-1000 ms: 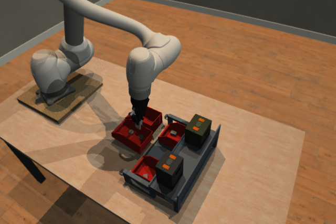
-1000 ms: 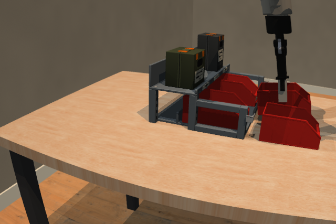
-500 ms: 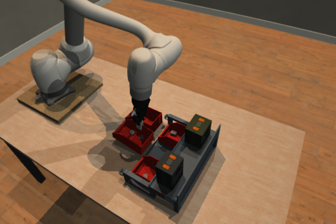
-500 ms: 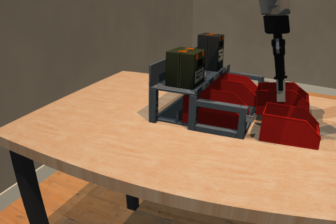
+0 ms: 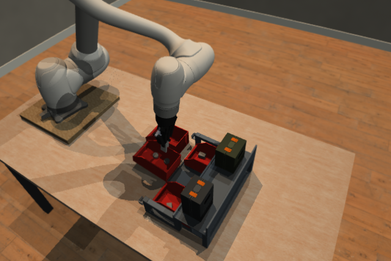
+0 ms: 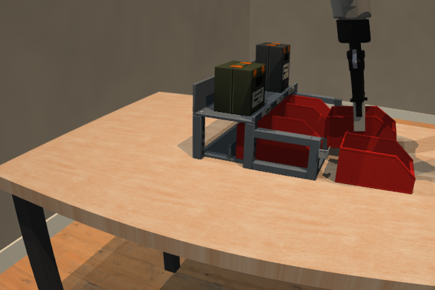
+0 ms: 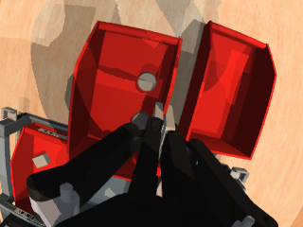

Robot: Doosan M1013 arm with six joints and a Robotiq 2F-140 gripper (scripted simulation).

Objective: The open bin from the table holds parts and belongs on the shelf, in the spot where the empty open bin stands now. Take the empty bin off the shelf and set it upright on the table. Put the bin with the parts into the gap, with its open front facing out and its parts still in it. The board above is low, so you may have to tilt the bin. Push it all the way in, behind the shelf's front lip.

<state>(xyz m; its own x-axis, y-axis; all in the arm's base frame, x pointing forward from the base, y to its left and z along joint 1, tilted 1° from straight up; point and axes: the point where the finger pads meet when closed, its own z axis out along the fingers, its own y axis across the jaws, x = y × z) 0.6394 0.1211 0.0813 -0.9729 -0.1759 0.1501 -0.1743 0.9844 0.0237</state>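
Note:
The red bin with the parts (image 5: 151, 166) (image 6: 338, 128) (image 7: 118, 109) hangs a little above the table in front of the shelf, roughly level, its low open front facing away from the shelf. Two grey parts show inside, a round one (image 5: 155, 155) (image 7: 147, 81) and a darker one (image 5: 166, 161). My gripper (image 5: 164, 147) (image 6: 359, 121) (image 7: 161, 114) points down, shut on this bin's side wall beside the empty bin. The empty red bin (image 5: 181, 138) (image 6: 372, 170) (image 7: 222, 85) stands upright on the table. The shelf gap (image 5: 182, 176) lies between two bins; the held bin partly hides it.
The grey shelf (image 6: 249, 146) (image 7: 5, 137) holds a red bin on each side of the gap (image 5: 198, 163) (image 5: 162, 195), each with a part. An olive box (image 5: 230, 153) (image 6: 233, 86) and a dark grey box (image 5: 197, 198) (image 6: 277, 69) stand on its upper board.

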